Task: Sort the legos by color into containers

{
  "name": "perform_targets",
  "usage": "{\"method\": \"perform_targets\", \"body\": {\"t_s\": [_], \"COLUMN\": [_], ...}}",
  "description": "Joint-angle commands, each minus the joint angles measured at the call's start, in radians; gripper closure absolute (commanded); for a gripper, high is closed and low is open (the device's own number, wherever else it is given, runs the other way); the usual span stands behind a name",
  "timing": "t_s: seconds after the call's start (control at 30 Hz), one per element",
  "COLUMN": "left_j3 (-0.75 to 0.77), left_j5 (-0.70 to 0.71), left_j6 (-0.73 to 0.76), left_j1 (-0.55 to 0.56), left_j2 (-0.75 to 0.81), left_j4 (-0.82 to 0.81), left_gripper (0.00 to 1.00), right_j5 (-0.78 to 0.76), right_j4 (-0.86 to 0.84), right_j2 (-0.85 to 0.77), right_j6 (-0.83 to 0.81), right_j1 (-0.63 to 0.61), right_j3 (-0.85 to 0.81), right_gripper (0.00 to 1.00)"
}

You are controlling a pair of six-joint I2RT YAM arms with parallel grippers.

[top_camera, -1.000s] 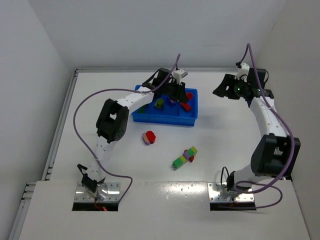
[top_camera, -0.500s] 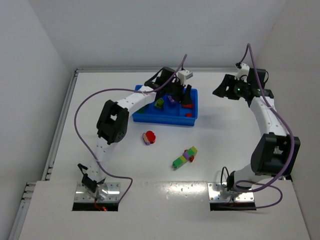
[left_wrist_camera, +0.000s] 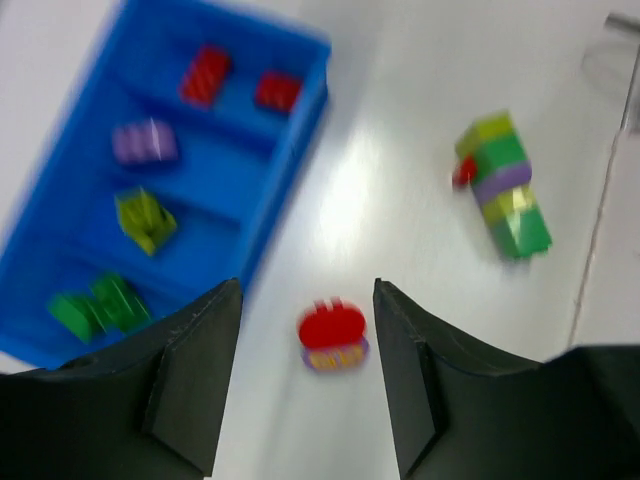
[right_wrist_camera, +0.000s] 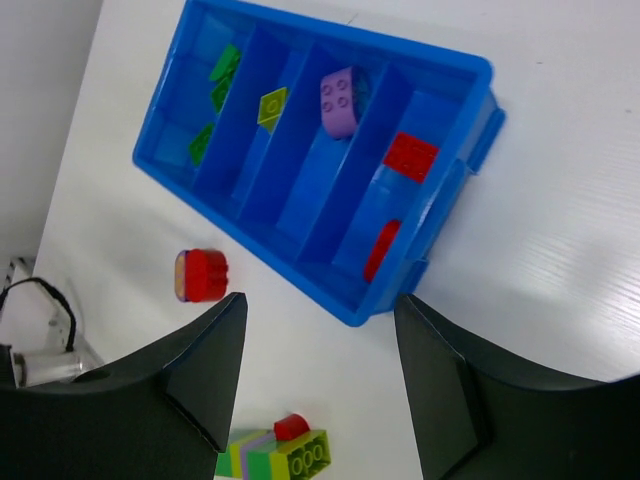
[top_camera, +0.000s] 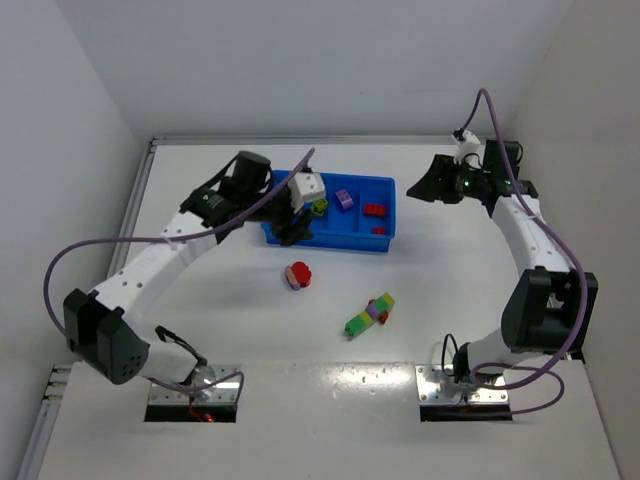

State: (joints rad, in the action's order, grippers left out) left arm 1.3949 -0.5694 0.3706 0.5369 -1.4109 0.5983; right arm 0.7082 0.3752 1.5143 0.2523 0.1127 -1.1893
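Observation:
The blue tray (top_camera: 330,241) holds green, yellow-green (top_camera: 318,207), purple (top_camera: 344,198) and red (top_camera: 374,210) legos, one colour per compartment. A red-on-purple stack (top_camera: 298,275) and a multicolour stack (top_camera: 370,313) lie on the table in front of it. My left gripper (top_camera: 290,232) is open and empty above the tray's front left edge. In its blurred wrist view (left_wrist_camera: 305,295) the red stack (left_wrist_camera: 334,335) shows between the fingers, far below. My right gripper (top_camera: 425,187) is open and empty, right of the tray. Its wrist view (right_wrist_camera: 320,305) shows the tray (right_wrist_camera: 480,120) and both stacks.
White walls close the table at the back and both sides. The left arm's purple cable (top_camera: 110,245) loops over the left part of the table. The arm bases (top_camera: 195,385) sit at the near edge.
My left arm has swung back from over the tray's right compartments to its front left edge, its elbow now low at the left. The right gripper has shifted slightly left.

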Motion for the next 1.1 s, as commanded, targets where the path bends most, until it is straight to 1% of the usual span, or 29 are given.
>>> {"method": "perform_targets", "body": {"t_s": [0.0, 0.03, 0.07, 0.13, 0.17, 0.23, 0.33, 0.37, 0.5, 0.6, 0.63, 0.67, 0.73, 0.83, 1.07], "left_j3": [-0.193, -0.297, -0.345, -0.460, -0.490, -0.546, -0.571, -0.588, -0.635, -0.645, -0.645, -0.645, -0.636, -0.588, -0.565], "left_j5": [0.109, 0.132, 0.169, 0.213, 0.232, 0.258, 0.281, 0.281, 0.201, 0.149, 0.134, 0.122, 0.086, 0.075, 0.178], "left_j6": [0.038, -0.016, -0.036, -0.096, -0.096, -0.096, -0.032, 0.008, 0.086, 0.111, 0.111, 0.111, 0.097, 0.059, 0.048], "left_j1": [-0.034, -0.034, -0.034, 0.003, 0.012, 0.021, 0.021, 0.012, 0.003, 0.003, 0.003, 0.003, 0.003, 0.003, 0.003], "left_j2": [0.045, 0.122, 0.160, 0.228, 0.272, 0.283, 0.259, 0.259, 0.236, 0.172, 0.152, 0.118, 0.089, 0.027, -0.048], "left_j4": [0.115, 0.044, 0.008, -0.055, -0.102, -0.127, -0.138, -0.150, -0.216, -0.253, -0.270, -0.291, -0.302, -0.327, -0.385], "left_gripper": [0.40, 0.40, 0.40, 0.35, 0.34, 0.32, 0.29, 0.26, 0.21, 0.20, 0.20, 0.17, 0.15, 0.14, 0.14], "right_j5": [0.053, 0.053, 0.053, 0.053, 0.053, 0.053, 0.043, 0.033, 0.033, 0.033, 0.033, 0.024, 0.023, 0.014, 0.014], "right_j4": [-0.019, -0.019, -0.019, 0.002, 0.002, 0.016, 0.025, 0.025, 0.025, 0.034, 0.044, 0.044, 0.053, 0.053, 0.062], "right_j2": [-0.011, -0.011, -0.002, 0.009, 0.009, 0.018, 0.018, 0.018, 0.027, 0.036, 0.037, 0.037, 0.046, 0.055, 0.055], "right_j6": [-0.021, -0.030, -0.030, -0.030, -0.041, -0.050, -0.060, -0.061, -0.070, -0.079, -0.090, -0.090, -0.090, -0.100, -0.110], "right_j1": [-0.036, -0.036, -0.045, -0.056, -0.056, -0.067, -0.077, -0.077, -0.088, -0.097, -0.106, -0.107, -0.107, -0.107, -0.107], "right_j3": [-0.007, -0.016, -0.016, -0.026, -0.039, -0.049, -0.049, -0.049, -0.049, -0.049, -0.049, -0.058, -0.058, -0.058, -0.058], "right_gripper": [0.39, 0.39, 0.39, 0.39, 0.39, 0.39, 0.37, 0.37, 0.37, 0.37, 0.37, 0.37, 0.37, 0.37, 0.37]}}
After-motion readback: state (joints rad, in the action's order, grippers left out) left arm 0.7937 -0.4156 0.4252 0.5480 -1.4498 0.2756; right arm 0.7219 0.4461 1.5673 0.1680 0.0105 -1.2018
